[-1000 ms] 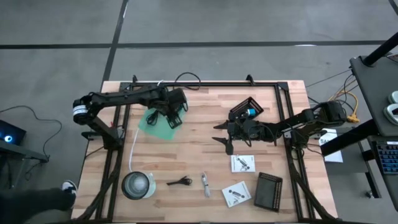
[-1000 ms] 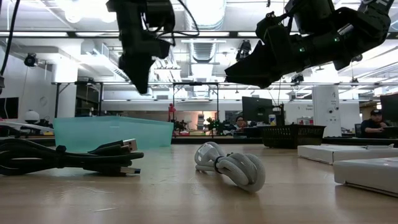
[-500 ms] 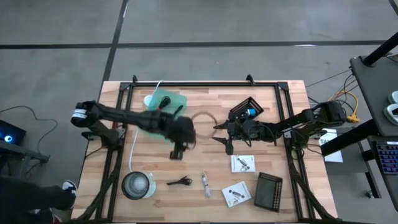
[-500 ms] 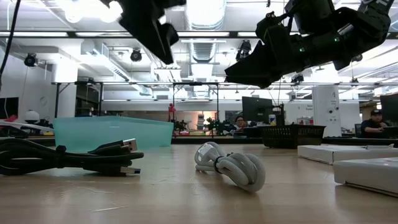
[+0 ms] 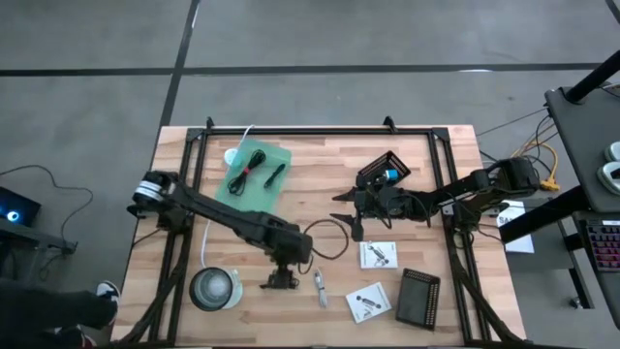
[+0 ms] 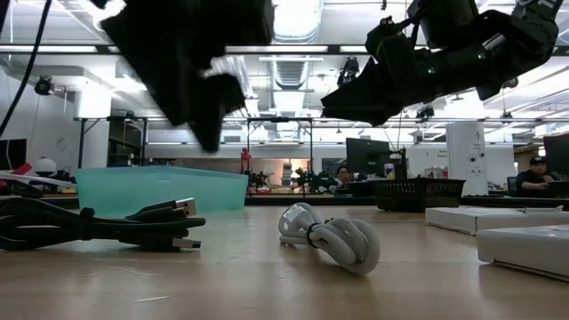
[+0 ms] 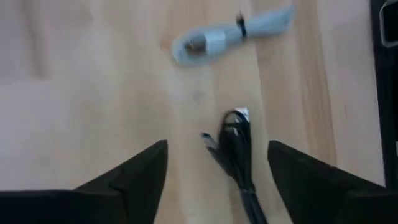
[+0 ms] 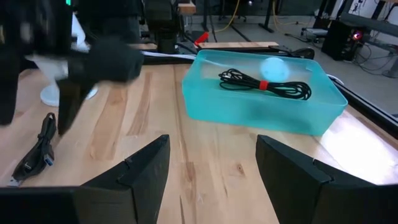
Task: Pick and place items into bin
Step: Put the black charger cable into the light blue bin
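Note:
My left gripper (image 5: 281,272) (image 7: 217,147) hovers open above a black coiled cable (image 5: 280,283) (image 7: 237,155) that lies flat on the table near the near edge; in the left wrist view the cable shows between the two fingers. A silvery-white coiled cable (image 5: 318,288) (image 6: 329,236) lies just right of it. The teal bin (image 5: 254,174) (image 8: 264,93) stands toward the far left and holds black cables. My right gripper (image 5: 347,215) (image 8: 212,142) waits open above the middle of the table. Two white printed packets (image 5: 378,254) (image 5: 368,301) lie flat at the near right.
A round clear lidded tub (image 5: 213,288) stands at the near left, close to the left arm. A black mesh basket (image 5: 383,173) with a small blue piece sits at the far right, and another black mesh basket lies at the near right. Bare wood separates bin and cables.
My left arm has swung from above the bin toward the table's near edge and somewhat right, and its gripper now stands over the black cable. The bin's inside, hidden by the arm before, shows its cables. My right arm has kept still.

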